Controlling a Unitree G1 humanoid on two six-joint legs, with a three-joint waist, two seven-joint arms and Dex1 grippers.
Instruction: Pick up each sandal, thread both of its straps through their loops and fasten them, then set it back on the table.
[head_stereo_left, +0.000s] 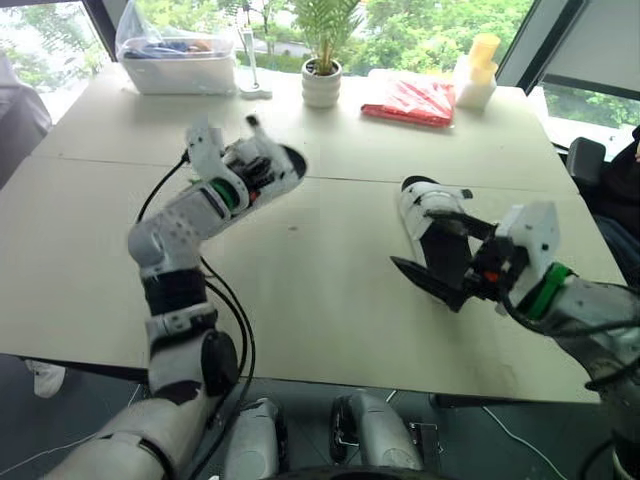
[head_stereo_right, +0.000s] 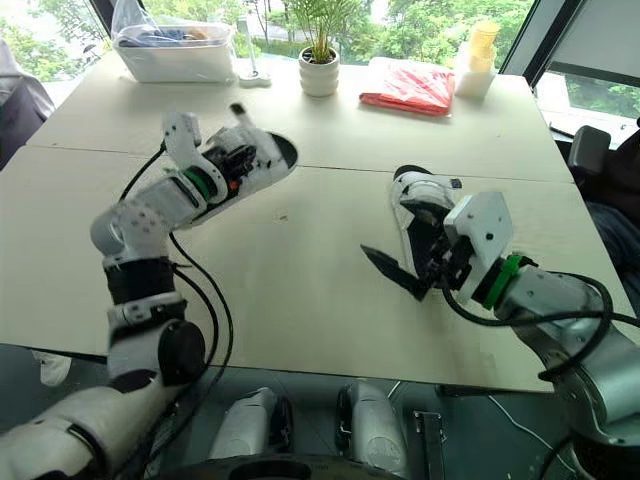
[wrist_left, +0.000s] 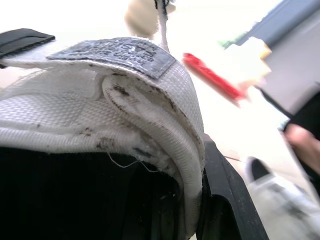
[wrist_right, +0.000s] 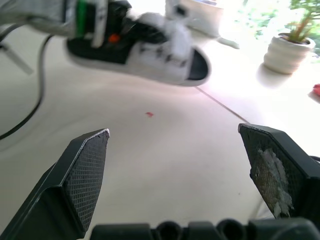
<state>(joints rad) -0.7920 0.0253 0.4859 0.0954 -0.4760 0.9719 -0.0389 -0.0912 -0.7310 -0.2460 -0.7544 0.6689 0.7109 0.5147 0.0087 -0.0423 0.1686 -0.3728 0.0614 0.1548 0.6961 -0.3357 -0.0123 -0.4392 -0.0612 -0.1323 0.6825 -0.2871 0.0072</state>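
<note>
My left gripper (head_stereo_left: 246, 162) is shut on a white sandal (head_stereo_left: 272, 168) and holds it above the table, left of the middle. In the left wrist view its white woven strap (wrist_left: 150, 125) with a grey fastening patch (wrist_left: 115, 52) lies against my black finger (wrist_left: 225, 200). A second white sandal (head_stereo_left: 422, 208) with a black insole lies on the table at the right. My right gripper (head_stereo_left: 438, 268) stands open at that sandal's near end, one finger over it. The right wrist view has both fingertips (wrist_right: 85, 170) wide apart, with the held sandal (wrist_right: 160, 50) beyond them.
At the table's far edge stand a white bin (head_stereo_left: 175, 65) with a plastic bag, a potted plant (head_stereo_left: 322, 82), a red packet (head_stereo_left: 410, 100) and a yellow-and-white item (head_stereo_left: 478, 70). A person (head_stereo_left: 625, 185) sits at the right edge, by a chair (head_stereo_left: 585, 160).
</note>
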